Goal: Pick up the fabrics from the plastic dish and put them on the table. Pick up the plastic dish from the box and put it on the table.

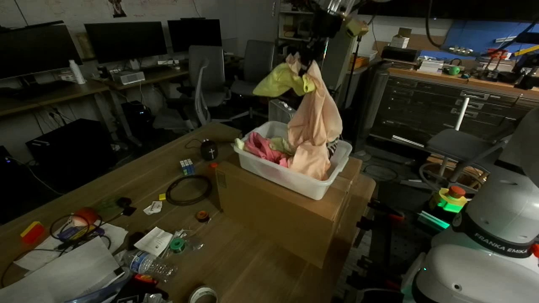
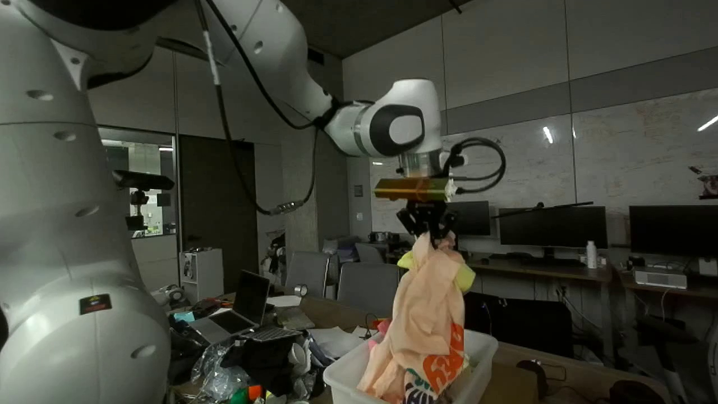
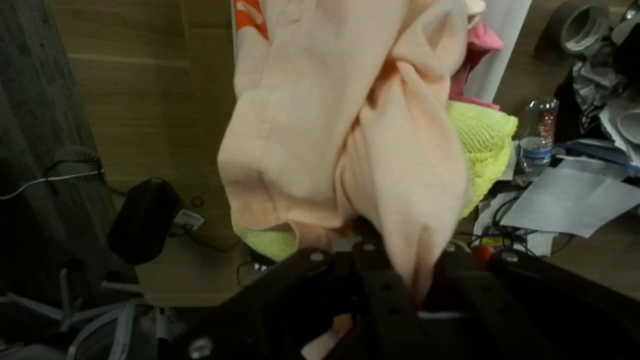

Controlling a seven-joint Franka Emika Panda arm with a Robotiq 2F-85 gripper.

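My gripper (image 1: 307,67) is shut on a peach fabric (image 1: 316,111), raised above the white plastic dish (image 1: 276,169). The peach fabric hangs down and its lower end lies in the dish. A yellow-green fabric (image 1: 273,82) hangs beside it at the fingers; its grip point is hidden. In the wrist view the peach fabric (image 3: 310,115) covers most of the dish, with yellow fabric (image 3: 482,142) at its side. A pink fabric (image 1: 260,147) and a pale green one (image 1: 280,145) lie in the dish. The dish stands on a cardboard box (image 1: 269,214) on the wooden table (image 1: 248,269).
A black speaker (image 1: 209,150), puzzle cube (image 1: 187,166), coiled cable (image 1: 188,190) and tape roll (image 1: 202,216) lie beside the box. Papers (image 1: 80,269), a plastic bottle (image 1: 151,265) and other clutter cover part of the table. A laptop (image 2: 238,308) shows in an exterior view.
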